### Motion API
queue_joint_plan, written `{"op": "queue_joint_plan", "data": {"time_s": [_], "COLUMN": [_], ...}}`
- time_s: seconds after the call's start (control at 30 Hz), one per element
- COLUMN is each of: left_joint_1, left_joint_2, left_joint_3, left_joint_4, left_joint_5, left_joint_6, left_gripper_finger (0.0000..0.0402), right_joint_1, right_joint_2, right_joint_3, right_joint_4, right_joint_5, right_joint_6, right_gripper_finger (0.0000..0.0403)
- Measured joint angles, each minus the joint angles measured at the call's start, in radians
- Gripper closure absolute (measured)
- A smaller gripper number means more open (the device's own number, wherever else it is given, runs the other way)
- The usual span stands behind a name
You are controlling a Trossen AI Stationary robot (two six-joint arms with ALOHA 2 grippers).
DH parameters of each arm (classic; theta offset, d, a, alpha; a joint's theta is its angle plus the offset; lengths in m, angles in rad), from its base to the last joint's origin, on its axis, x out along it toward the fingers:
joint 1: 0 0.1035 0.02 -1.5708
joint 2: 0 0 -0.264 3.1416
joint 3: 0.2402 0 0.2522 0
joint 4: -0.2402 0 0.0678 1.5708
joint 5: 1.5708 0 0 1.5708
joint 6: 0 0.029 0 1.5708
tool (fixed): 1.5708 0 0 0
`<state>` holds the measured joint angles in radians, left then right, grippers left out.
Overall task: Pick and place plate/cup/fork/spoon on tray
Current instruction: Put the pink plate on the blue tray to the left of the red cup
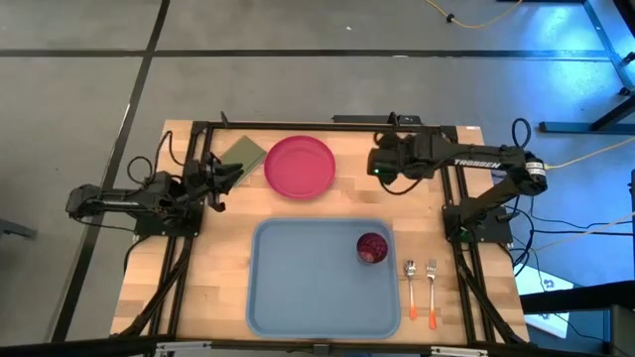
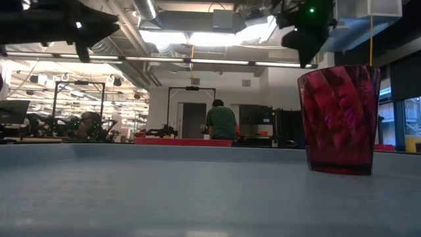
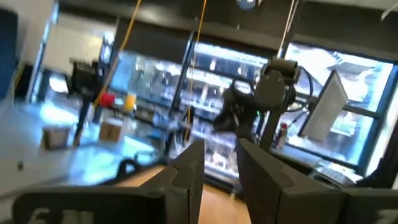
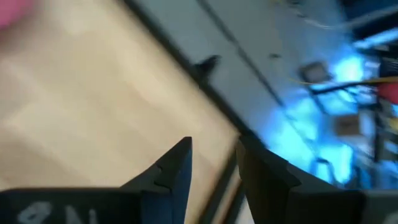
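The light-blue tray (image 1: 308,288) lies at the table's near middle. The dark red cup (image 1: 372,248) stands upright on its bottom in the tray's far right corner, and shows large in the low view (image 2: 339,118). The pink plate (image 1: 300,166) lies flat on the table beyond the tray. The spoon (image 1: 409,286) and the fork (image 1: 433,288) lie side by side on the table to the right of the tray. My left gripper (image 1: 234,177) (image 3: 221,155) hovers left of the plate, slightly open and empty. My right gripper (image 1: 375,165) (image 4: 214,155) hovers right of the plate, slightly open and empty.
An olive-green pad (image 1: 241,153) lies on the table at the far left, between my left gripper and the plate. Black frame rails (image 1: 198,188) run along the table's left, right and far sides. A person stands in the room far behind the table (image 2: 220,122).
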<state>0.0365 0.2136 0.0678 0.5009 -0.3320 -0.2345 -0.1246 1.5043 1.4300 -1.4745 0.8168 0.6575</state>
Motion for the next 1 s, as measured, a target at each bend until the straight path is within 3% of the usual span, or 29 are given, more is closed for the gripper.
{"op": "queue_joint_plan", "data": {"time_s": [0.1,0.3,0.57,0.7,0.87,1.0], "left_joint_1": [0.000,0.051,0.203,0.273,0.335,0.411], "left_joint_2": [0.158,0.473,0.788,0.889,0.959,1.013], "left_joint_3": [0.066,0.326,0.677,0.779,0.802,0.802], "left_joint_4": [-0.011,-0.108,-0.654,-0.883,-0.940,-0.942], "left_joint_5": [-0.042,-0.142,-0.235,-0.227,-0.220,-0.059], "left_joint_6": [-0.014,0.177,0.231,0.142,0.081,0.038], "left_gripper_finger": [0.0314,0.0314,0.0314,0.0314,0.0314,0.0314], "right_joint_1": [0.000,-0.003,-0.003,-0.003,-0.003,-0.003], "right_joint_2": [0.000,-0.002,-0.002,-0.001,-0.001,0.000], "right_joint_3": [0.000,-0.011,-0.160,-0.233,-0.302,-0.360], "right_joint_4": [-0.060,-0.054,-0.057,-0.056,-0.047,0.003], "right_joint_5": [0.078,0.078,0.063,0.045,0.043,-0.018], "right_joint_6": [0.101,0.164,0.229,0.233,0.311,0.345], "right_gripper_finger": [0.0271,0.0271,0.0271,0.0271,0.0271,0.0271]}}
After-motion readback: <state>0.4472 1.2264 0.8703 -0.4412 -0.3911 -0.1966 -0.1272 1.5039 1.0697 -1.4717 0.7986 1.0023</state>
